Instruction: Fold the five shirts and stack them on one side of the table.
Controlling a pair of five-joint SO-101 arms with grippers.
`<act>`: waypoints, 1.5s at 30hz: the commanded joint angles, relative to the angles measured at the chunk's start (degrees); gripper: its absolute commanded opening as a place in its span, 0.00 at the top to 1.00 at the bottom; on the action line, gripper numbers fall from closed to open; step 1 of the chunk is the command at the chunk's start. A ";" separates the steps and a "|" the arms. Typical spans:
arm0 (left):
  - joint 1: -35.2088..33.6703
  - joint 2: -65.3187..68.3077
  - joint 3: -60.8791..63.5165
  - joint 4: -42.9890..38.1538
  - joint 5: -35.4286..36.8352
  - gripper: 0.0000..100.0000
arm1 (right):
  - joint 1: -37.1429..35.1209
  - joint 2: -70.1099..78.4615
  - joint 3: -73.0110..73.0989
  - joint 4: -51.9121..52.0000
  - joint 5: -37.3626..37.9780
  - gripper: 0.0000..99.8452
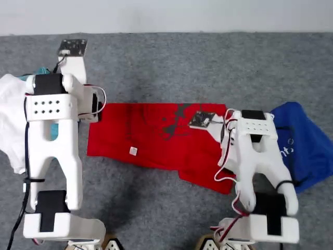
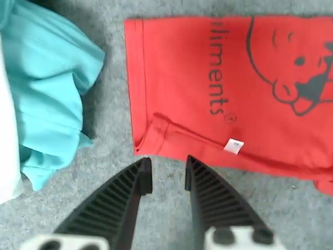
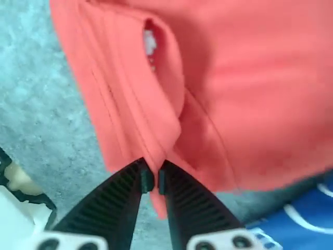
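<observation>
Right gripper (image 3: pixel 152 179) clamped on red shirt (image 1: pixel 151 135) hem, left gripper (image 2: pixel 167 174) parted, empty, teal shirt (image 2: pixel 47 88) beside

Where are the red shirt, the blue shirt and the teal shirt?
red shirt (image 1: pixel 148 133), high view, flat middle
blue shirt (image 1: pixel 309 146), high view, right half
teal shirt (image 2: pixel 47 78), left wrist view, bunched folds

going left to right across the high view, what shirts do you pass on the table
white shirt -> red shirt -> blue shirt
</observation>
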 commanded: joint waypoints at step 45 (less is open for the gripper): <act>0.53 -2.81 0.04 0.26 -0.44 0.88 | -4.88 -5.76 -2.02 13.49 3.87 0.80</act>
